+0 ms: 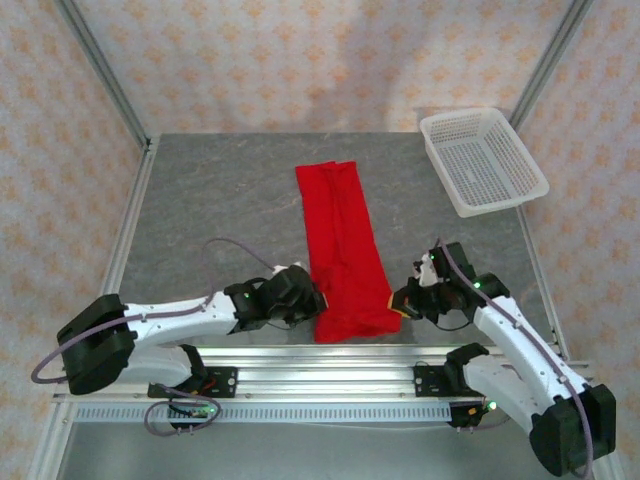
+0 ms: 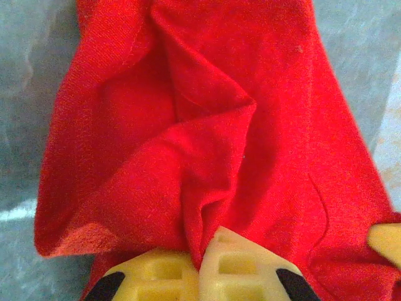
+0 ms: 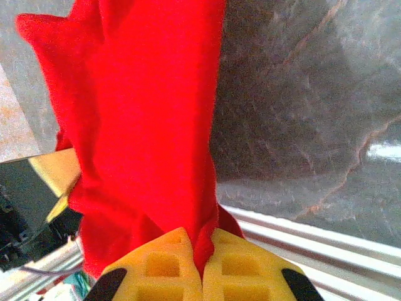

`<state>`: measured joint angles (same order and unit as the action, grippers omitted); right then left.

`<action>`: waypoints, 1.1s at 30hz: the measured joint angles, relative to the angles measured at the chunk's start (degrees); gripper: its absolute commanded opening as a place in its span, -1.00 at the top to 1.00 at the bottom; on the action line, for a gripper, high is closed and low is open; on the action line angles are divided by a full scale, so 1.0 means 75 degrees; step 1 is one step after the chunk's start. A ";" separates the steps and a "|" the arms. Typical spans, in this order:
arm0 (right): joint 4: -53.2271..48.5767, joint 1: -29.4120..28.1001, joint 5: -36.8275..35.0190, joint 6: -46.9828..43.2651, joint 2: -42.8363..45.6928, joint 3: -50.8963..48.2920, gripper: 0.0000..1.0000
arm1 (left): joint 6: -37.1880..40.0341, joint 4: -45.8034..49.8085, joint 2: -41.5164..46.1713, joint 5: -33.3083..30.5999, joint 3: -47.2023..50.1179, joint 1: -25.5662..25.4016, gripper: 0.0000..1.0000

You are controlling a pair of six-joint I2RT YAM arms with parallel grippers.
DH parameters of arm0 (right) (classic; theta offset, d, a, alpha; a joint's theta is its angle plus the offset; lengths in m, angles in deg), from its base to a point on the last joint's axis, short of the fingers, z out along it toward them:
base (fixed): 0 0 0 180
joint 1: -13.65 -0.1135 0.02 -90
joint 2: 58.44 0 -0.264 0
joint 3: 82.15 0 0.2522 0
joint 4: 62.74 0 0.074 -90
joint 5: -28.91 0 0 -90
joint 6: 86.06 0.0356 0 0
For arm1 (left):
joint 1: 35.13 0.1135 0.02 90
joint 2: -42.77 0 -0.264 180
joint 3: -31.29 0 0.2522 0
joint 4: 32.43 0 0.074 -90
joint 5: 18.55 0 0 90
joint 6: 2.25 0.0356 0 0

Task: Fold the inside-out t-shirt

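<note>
- Yellow fingers of the left gripper (image 2: 200, 271), at the bottom of the left wrist view, are pressed together on a pinch of the inside-out t-shirt (image 1: 340, 235).
- Right gripper (image 3: 202, 271), low in the right wrist view, is likewise clamped tight on red cloth.
- From above, the shirt lies as a long narrow strip mid-frame on the grey table (image 1: 220, 200), with its near corners held at either side.
- White basket (image 1: 483, 160) sits upper right, apart from the shirt.
</note>
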<state>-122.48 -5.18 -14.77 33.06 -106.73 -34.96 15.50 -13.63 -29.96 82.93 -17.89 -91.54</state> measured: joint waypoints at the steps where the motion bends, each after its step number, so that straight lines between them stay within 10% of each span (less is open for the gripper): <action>1: -0.0152 -0.0026 0.0038 0.0003 0.0082 0.0015 1.00 | -0.0009 0.0117 0.0047 -0.0006 -0.0003 -0.0076 1.00; 12: 0.0321 -0.0137 -0.0420 0.1026 -0.1163 0.2194 1.00 | 0.0408 0.1116 0.0790 0.0216 -0.1524 0.2002 1.00; 33: 0.0819 0.0478 -0.1352 0.0271 -0.9489 1.0232 0.90 | 0.2713 0.2238 -0.5887 0.1542 -0.8064 0.5021 0.97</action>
<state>-116.34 -1.60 -24.91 35.10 -177.90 41.78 35.85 3.15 -74.11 94.50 -78.37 -53.88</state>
